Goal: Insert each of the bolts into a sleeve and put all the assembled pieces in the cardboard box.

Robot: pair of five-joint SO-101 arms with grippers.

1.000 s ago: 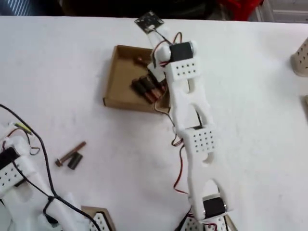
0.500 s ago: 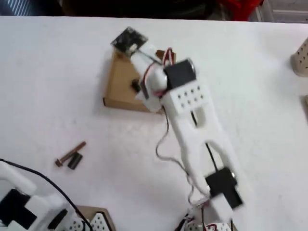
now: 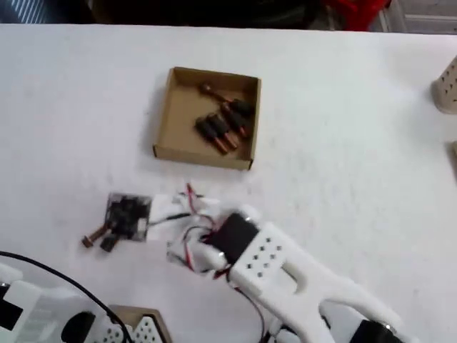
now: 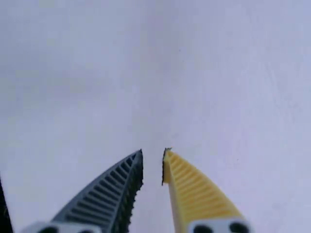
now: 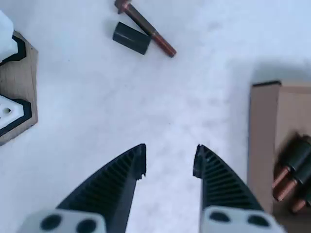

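White table (image 3: 357, 143), dark room (image 3: 214, 11) beyond; right pincer (image 5: 169, 165) parted, left pincer (image 4: 152, 167) barely ajar, both empty.

White printed arm links (image 3: 300, 275) with perforated plates, black servos (image 3: 232, 236), red-and-black wiring (image 3: 187, 246); right gripper (image 5: 169, 162) has two black serrated fingers (image 5: 114, 191), left gripper (image 4: 152, 165) one dark grey, one yellow, on white screw-holed bases.

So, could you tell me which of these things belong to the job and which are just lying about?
Job: loose bolt, loose sleeve, cardboard box, assembled pieces inside it.
Lying about: perforated beige block at the table's edge, wooden plate.
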